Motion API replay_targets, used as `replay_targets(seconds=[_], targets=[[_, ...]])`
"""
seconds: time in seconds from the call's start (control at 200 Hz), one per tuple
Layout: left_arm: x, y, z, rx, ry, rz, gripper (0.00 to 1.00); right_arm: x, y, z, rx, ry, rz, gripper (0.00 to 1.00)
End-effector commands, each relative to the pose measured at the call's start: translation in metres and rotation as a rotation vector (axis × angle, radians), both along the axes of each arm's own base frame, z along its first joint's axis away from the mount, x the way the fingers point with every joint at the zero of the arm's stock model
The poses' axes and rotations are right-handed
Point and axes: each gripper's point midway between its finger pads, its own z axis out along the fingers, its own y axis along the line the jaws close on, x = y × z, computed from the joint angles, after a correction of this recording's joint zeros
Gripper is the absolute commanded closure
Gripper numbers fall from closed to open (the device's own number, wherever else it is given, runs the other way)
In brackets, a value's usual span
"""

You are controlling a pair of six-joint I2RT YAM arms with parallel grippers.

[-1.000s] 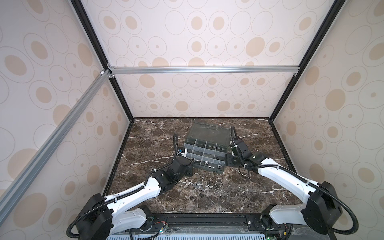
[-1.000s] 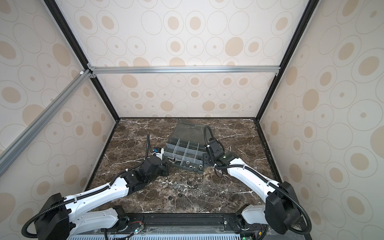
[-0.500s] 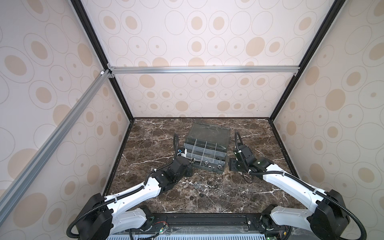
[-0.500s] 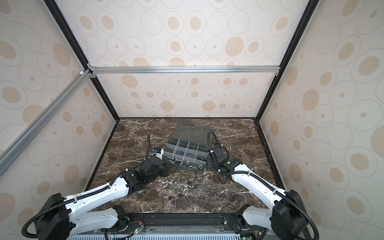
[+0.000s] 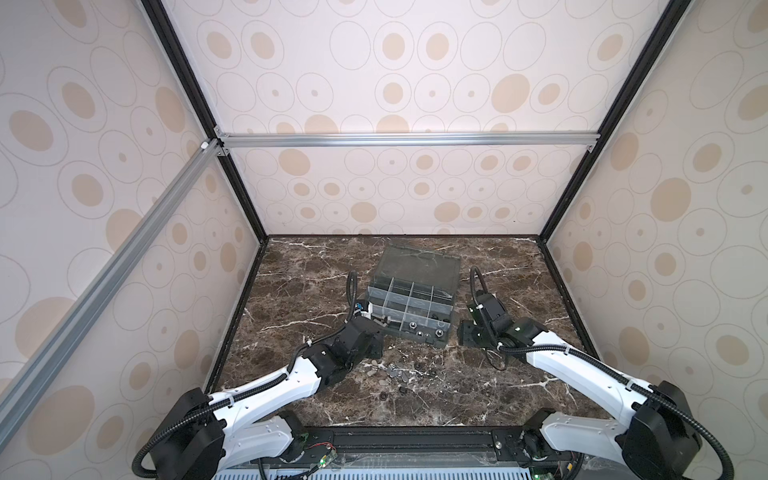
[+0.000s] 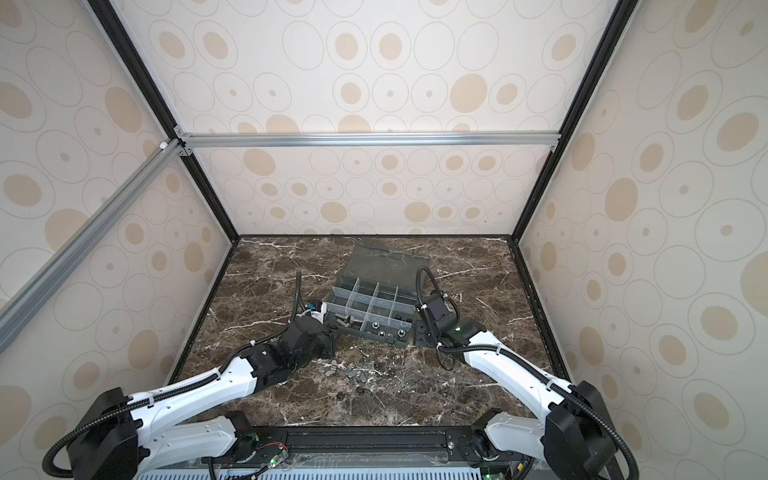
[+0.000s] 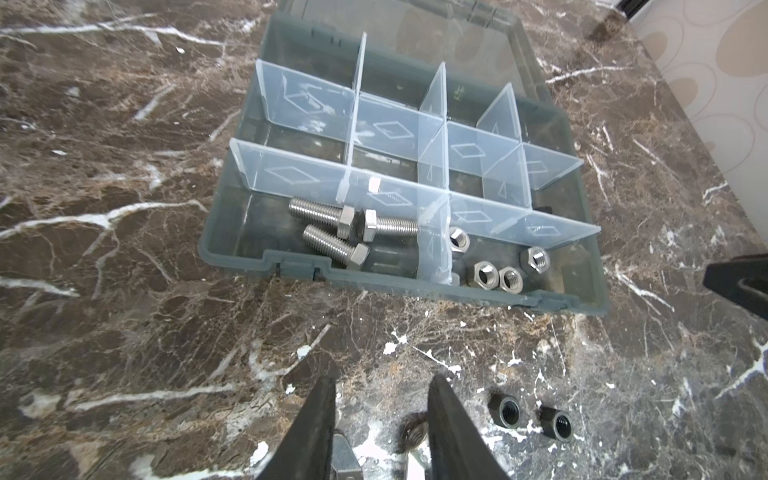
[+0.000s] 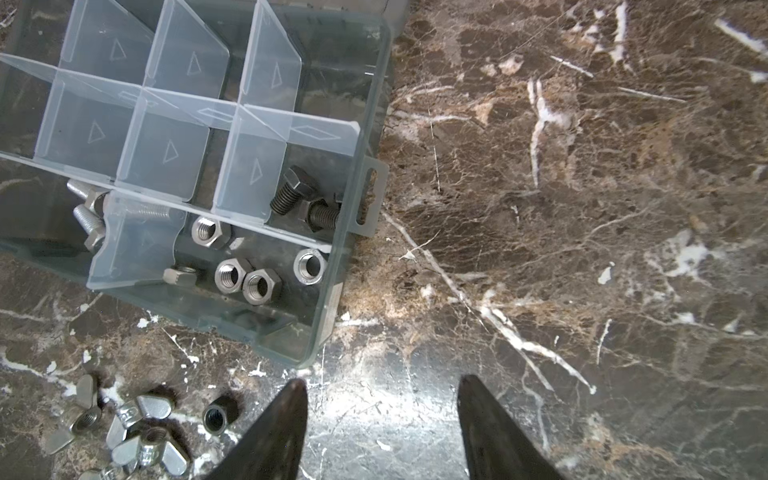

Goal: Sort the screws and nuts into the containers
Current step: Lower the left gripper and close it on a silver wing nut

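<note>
The left gripper (image 7: 382, 380) is held low over the table (image 7: 124, 332) just before the box (image 7: 374, 283), jaws partly apart about a wing nut (image 7: 411, 432); whether it is clamped cannot be told. Silver screws (image 7: 332, 232) are seen in the front left cell, with nuts (image 7: 494, 270) in the next. Triangles are embossed on the dividers (image 8: 166, 149). The right gripper (image 8: 382, 380), jaws wide and empty, is poised over bare marble off the box's right edge.

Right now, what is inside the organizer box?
Three silver hex bolts share one near-edge cell; silver hex nuts lie in the next; two black bolts sit behind those. Dividers partly cover the remaining cells' floors.
</note>
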Motion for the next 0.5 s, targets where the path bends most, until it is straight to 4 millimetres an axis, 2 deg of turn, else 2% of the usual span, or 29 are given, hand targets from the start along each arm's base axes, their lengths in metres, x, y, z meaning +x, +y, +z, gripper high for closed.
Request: replay_targets(seconds=[0.0,0.29,0.495], targets=[[-0.003,0.006,-0.011,0.037,0.027,-0.006,0.63,-0.003,-0.003,-0.002,0.009,0.011,-0.015,0.39],[-0.01,0.009,-0.025,0.042,0.058,-0.013,0.64,-0.008,-0.003,-0.009,0.022,0.023,-0.018,0.38],[-0.017,0.008,-0.042,0.059,0.11,-0.031,0.66,-0.009,-0.001,-0.016,0.032,0.034,-0.018,0.39]])
